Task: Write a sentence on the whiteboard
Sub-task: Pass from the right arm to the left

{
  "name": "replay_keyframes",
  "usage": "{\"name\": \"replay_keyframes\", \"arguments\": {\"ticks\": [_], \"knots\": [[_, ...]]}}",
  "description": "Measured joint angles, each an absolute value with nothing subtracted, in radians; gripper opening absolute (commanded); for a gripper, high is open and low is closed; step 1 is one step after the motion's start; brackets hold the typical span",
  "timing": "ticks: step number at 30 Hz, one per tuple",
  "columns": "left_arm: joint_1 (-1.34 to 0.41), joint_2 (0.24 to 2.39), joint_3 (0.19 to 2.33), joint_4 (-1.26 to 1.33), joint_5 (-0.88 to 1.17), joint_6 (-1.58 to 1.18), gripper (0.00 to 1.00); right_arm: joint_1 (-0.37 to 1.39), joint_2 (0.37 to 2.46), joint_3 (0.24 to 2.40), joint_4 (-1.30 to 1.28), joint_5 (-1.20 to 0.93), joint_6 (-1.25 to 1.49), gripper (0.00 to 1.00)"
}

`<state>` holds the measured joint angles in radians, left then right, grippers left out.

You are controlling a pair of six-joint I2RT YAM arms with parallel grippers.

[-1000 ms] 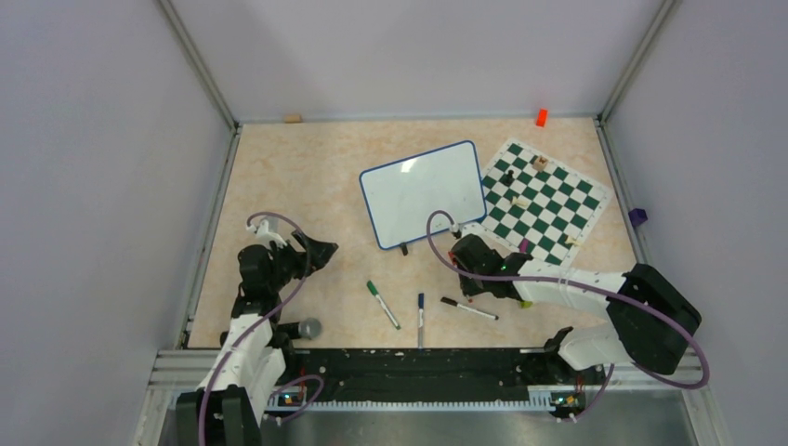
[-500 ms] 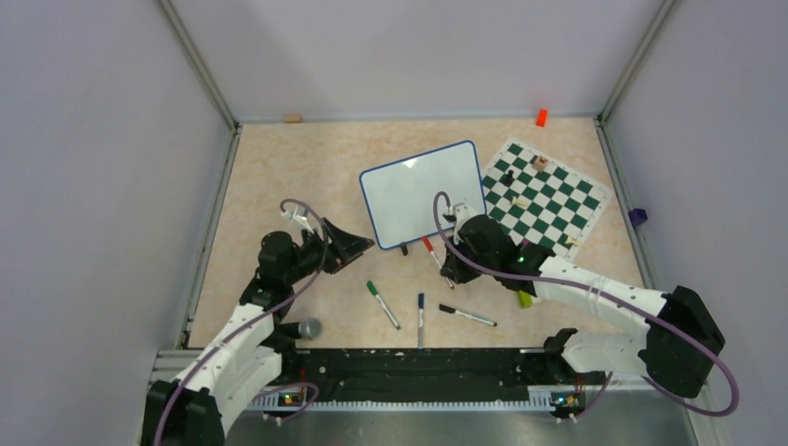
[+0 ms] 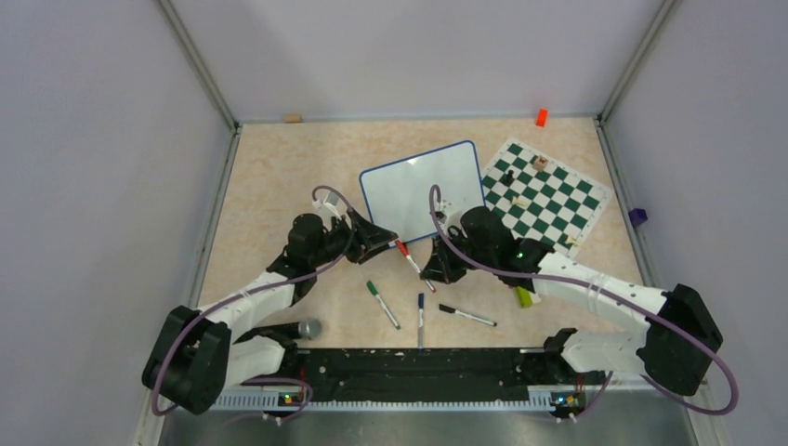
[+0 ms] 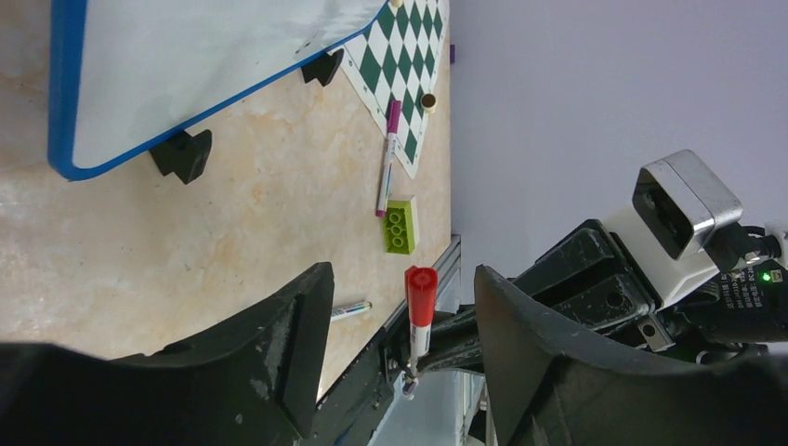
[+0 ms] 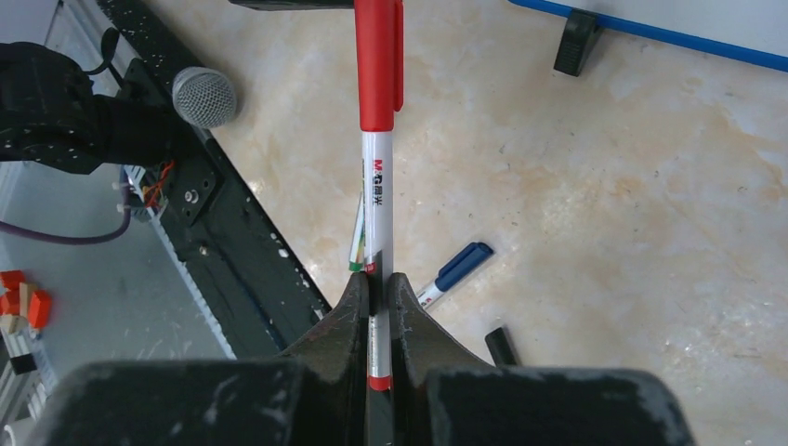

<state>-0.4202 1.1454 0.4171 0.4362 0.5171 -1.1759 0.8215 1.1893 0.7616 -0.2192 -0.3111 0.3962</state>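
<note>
Blank whiteboard (image 3: 423, 190) toward the far middle of the table (image 3: 279, 186), raised on two small black feet, right corner just beside the chess mat (image 3: 544, 198). No sentence on it yet, so judging the task barely begun.

Just in front of the board's near edge, a red marker (image 3: 413, 265), cap on. Clamped near the tail of the barrel by the right gripper (image 5: 379, 279), fingers pressed together on it, capped end thrust out to the left. Presumably offers the cap to the other arm.

Facing it, the left gripper (image 4: 401, 279), jaws apart on either side of the red cap. Shows gaps on both sides in the left wrist view, so grips nothing.

Looks like a two-armed uncapping: one arm to anchor the barrel, the other to pinch the cap and pull. Needs the left jaws square on the cap before closing. Risks a skewed pinch that levers the marker out of the right fingers.

Further out toward the near edge, lying loose: a green marker (image 3: 382, 304), a blue marker (image 3: 420, 319) and a black marker (image 3: 467, 314), all apart from both grippers and apparently spare. Beside the right arm, a green brick (image 3: 523, 296), with a purple marker (image 4: 387, 158) at the mat's edge. Near the left base, a microphone (image 3: 309, 328). None of these between the two grippers.
</note>
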Motion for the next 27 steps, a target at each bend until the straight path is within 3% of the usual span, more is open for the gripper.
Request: {"name": "replay_keyframes", "arguments": {"ticks": [7,10,15,19,27], "knots": [[-0.454,1.193,0.446,0.484,0.517,-1.18,0.59,0.822,1.196,0.784,-0.218,-0.342,0.396,0.0],[-0.464,1.212,0.447,0.498,0.525,-1.185,0.46,0.822,1.207,0.789,-0.207,-0.342,0.397,0.0],[-0.478,1.221,0.447,0.513,0.534,-1.187,0.43,0.822,1.239,0.801,-0.2,-0.342,0.41,0.0],[-0.481,1.221,0.447,0.521,0.535,-1.189,0.34,0.822,1.248,0.806,-0.197,-0.343,0.414,0.0],[-0.493,1.22,0.447,0.522,0.537,-1.182,0.35,0.822,1.258,0.821,-0.19,-0.337,0.416,0.0]]}}
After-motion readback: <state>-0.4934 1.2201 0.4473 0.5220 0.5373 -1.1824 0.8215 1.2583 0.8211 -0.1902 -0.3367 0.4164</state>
